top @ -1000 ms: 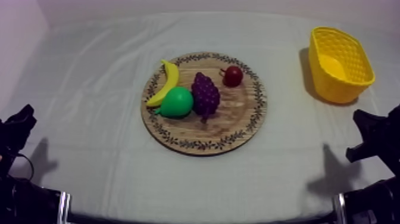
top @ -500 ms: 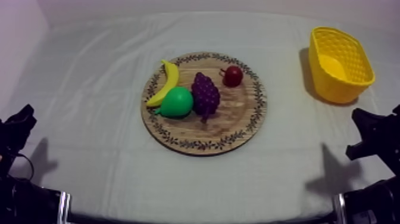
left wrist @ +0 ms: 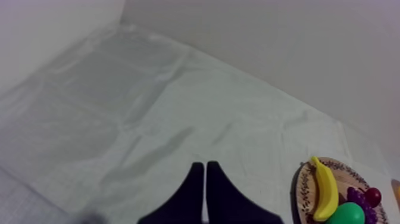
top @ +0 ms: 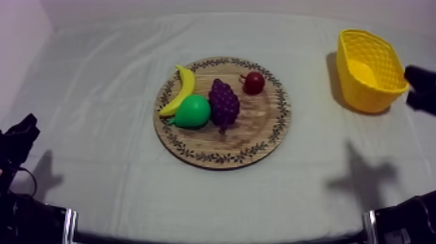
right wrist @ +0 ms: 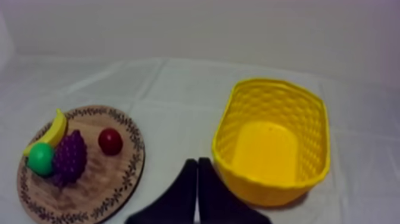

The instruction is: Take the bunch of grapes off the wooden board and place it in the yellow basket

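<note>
A purple bunch of grapes [top: 224,104] lies in the middle of the round wooden board [top: 259,133], between a green pear [top: 193,111] and a small red fruit [top: 254,82]. The yellow basket [top: 370,61] stands empty at the far right. My right gripper [top: 420,85] hangs beside the basket's right side, well away from the grapes. Seen from its own wrist, the right gripper [right wrist: 197,161] is shut on nothing, between the board [right wrist: 119,179] and the basket [right wrist: 271,143], with the grapes [right wrist: 69,156] off to one side. My left gripper [left wrist: 205,165] is shut and rests low at the left [top: 23,133].
A yellow banana [top: 181,89] lies along the board's left rim, touching the pear. Open cloth [top: 104,78] surrounds the board on every side. A wall [left wrist: 286,36] runs behind the table's far edge.
My right arm has risen from the lower right edge to beside the basket, and its shadow on the cloth has shifted. The left arm and the fruit have stayed put.
</note>
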`<act>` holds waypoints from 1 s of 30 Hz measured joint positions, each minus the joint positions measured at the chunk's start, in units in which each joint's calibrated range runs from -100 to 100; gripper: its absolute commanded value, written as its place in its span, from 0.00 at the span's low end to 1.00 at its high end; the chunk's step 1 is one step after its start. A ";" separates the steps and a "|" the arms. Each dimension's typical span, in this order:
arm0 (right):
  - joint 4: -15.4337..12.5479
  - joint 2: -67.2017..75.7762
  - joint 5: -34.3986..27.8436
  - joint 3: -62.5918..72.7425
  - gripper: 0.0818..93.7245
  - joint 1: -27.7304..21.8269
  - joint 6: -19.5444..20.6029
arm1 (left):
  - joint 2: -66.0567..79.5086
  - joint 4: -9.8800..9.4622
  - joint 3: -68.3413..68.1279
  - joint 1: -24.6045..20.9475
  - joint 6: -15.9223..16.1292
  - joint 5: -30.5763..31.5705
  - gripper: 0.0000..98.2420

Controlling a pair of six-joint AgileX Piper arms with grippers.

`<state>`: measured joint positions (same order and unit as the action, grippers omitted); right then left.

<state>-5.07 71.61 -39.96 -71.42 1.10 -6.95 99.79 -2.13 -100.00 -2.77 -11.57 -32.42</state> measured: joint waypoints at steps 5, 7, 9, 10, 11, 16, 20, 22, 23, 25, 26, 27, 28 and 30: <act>-2.12 -10.65 -5.73 14.31 0.01 0.18 0.62 | 0.00 0.00 0.00 0.00 0.00 0.00 0.00; -3.14 -15.26 -8.68 20.52 0.01 0.38 0.82 | 0.00 0.00 0.00 0.00 0.00 0.00 0.00; -3.83 -19.35 -11.84 26.07 0.01 0.75 1.12 | 0.00 0.00 0.00 0.00 0.00 0.00 0.00; -4.22 -21.66 -13.65 29.17 0.01 1.05 1.27 | 0.00 0.00 0.00 0.00 0.00 0.00 0.00; -4.51 -23.91 -14.98 31.61 0.01 1.37 1.40 | 0.00 0.00 0.00 0.00 0.00 0.00 0.00; -5.38 -33.47 -21.76 45.39 0.01 3.82 2.85 | 0.00 0.00 0.00 0.00 0.00 0.00 0.00; -6.45 -41.11 -25.25 54.26 0.01 5.85 4.15 | 0.00 0.00 0.00 0.00 0.00 0.00 0.00; -6.39 -44.61 -27.64 58.10 0.01 6.67 4.83 | 0.00 0.00 0.00 0.00 0.00 0.00 0.00; -6.13 -46.55 -28.74 60.17 0.01 7.19 5.34 | 0.00 0.00 0.00 0.00 0.00 0.00 0.00; -5.52 -50.06 -30.49 63.96 0.01 8.26 6.24 | 0.00 0.00 0.00 0.00 0.00 0.00 0.00; -5.25 -52.00 -31.18 65.59 0.01 8.89 6.95 | 0.00 0.00 0.00 0.00 0.00 0.00 0.00; -5.04 -53.91 -31.57 66.68 0.01 9.36 7.48 | 0.00 0.00 0.00 0.00 0.00 0.00 0.00; -4.87 -55.75 -31.81 67.78 0.01 9.95 8.05 | 0.00 0.00 0.00 0.00 0.00 0.00 0.00; -4.25 -59.24 -31.47 68.83 0.01 11.17 9.13 | 0.00 0.00 0.00 0.00 0.00 0.00 0.00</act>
<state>-9.32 12.38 -71.44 -2.59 12.27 2.18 99.79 -2.13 -100.00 -2.77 -11.57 -32.42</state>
